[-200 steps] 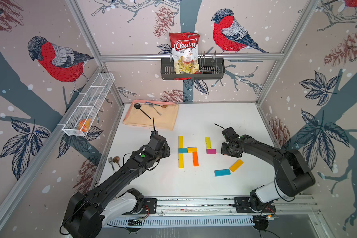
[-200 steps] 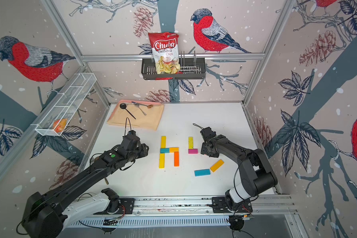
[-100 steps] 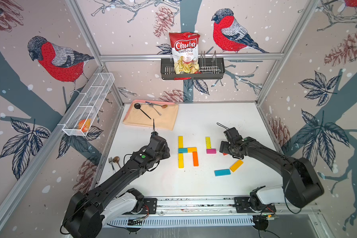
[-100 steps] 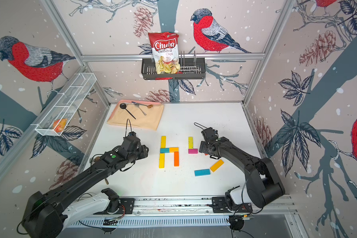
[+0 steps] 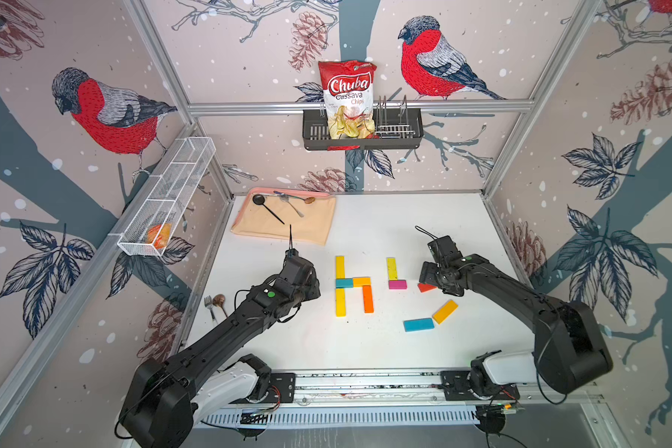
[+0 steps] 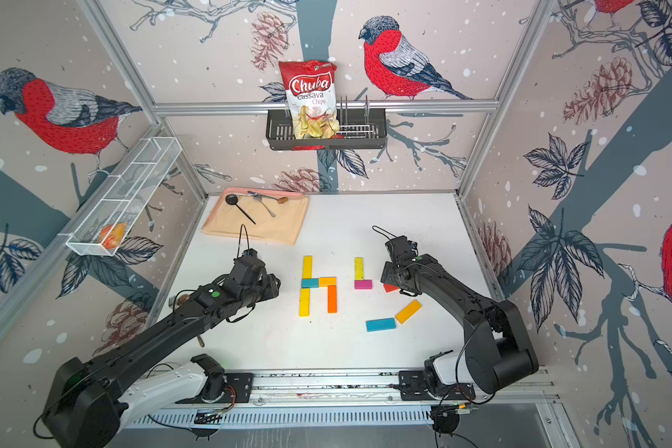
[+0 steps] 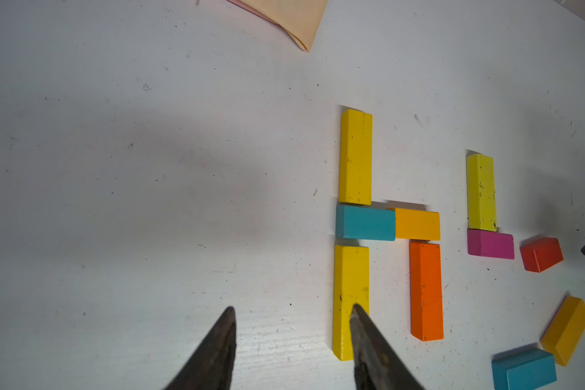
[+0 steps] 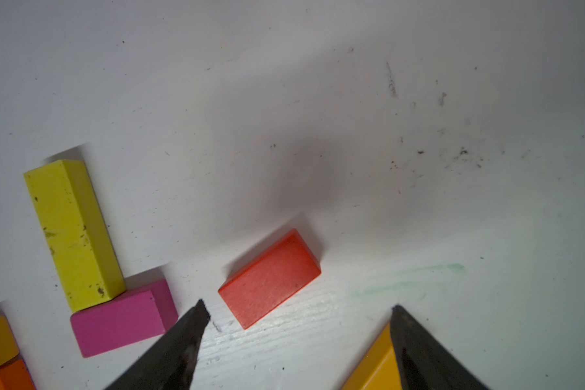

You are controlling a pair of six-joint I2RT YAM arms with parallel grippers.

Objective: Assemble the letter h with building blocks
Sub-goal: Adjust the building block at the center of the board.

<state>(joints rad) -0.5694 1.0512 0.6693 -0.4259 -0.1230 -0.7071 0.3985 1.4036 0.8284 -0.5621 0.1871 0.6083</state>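
**One h laid, a second barely begun**

On the desk (image 5: pixel 365 349) we found one h that read as finished. Two yellow blocks (image 5: pixel 340 267) formed the stem with a teal block (image 5: pixel 343 282) lying crosswise between them. An amber block (image 5: pixel 361 281) carried the bar on, and an orange block (image 5: pixel 368 298) made the short leg.

Near it, a second figure had only a lime block (image 5: pixel 391 268) with a magenta block (image 5: pixel 397 284) touching its near end. The red block (image 8: pixel 269 279) lay flat and skewed just beside the magenta one, not touching it. A spare amber (image 5: pixel 445 311) and a spare teal (image 5: pixel 418 324) lay loose towards the front. If a second h was meant, we judged that most of it was still to lay.

The left fingers (image 7: pixel 217 351) were spread and empty beside the finished h. The right fingers (image 8: pixel 169 354) were spread too, holding nothing, with the red block just ahead of their tips.

The blocks looked flat, matte and square-edged, and the yellow and lime ones were speckled with dark scuffs.
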